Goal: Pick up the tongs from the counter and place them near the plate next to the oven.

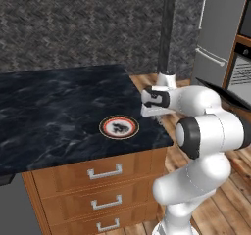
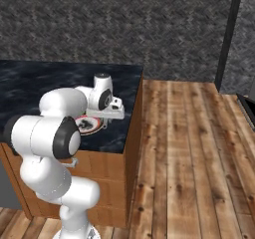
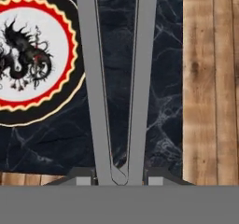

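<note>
Holding the tongs [image 3: 116, 78] at their joined end, the pincer [image 3: 119, 175] is clenched on them, its tips pressed to the two thin arms that run away from the hand and spread slightly. They hang over the dark tabletop [image 1: 49, 106], just beside the plate [image 1: 119, 127] and near the tabletop's edge toward the wood floor [image 2: 189, 148]. Thin smooth metal like this is likely light, stiff and slippery, with some spring between the arms; a grip at the hinge leaves the long free ends prone to swing, so a slow, level lowering suits them.
</note>
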Robot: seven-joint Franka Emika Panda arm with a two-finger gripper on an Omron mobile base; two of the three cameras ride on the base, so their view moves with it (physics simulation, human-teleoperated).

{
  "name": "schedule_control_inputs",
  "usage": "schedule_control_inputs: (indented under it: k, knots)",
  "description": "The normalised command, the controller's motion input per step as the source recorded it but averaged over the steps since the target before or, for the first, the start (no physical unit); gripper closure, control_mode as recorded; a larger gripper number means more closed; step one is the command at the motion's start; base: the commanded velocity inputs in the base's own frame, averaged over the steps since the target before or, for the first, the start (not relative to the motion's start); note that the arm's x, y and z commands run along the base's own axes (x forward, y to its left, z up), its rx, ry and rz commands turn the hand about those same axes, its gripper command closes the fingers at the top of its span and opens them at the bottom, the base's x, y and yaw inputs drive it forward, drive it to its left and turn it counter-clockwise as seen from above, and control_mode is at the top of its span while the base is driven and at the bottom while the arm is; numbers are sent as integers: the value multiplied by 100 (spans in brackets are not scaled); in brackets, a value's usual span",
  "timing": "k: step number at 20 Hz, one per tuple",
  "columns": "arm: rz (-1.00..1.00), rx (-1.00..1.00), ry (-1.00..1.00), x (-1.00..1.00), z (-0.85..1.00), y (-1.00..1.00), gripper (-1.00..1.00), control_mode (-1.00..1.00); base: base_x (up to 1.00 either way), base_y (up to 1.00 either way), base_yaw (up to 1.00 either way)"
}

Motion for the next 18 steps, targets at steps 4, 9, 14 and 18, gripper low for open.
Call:
schedule_control_inputs:
  k: [4,9,14,18]
  knots:
    - [0,0,0,0,-39,0,100,-100,0,0,0]
    - [0,0,0,0,-62,0,100,-100,0,0,0]
    - [0,0,0,0,-41,0,100,-100,0,0,0]
    - [0,0,-1,0,-6,4,100,-100,0,0,0]
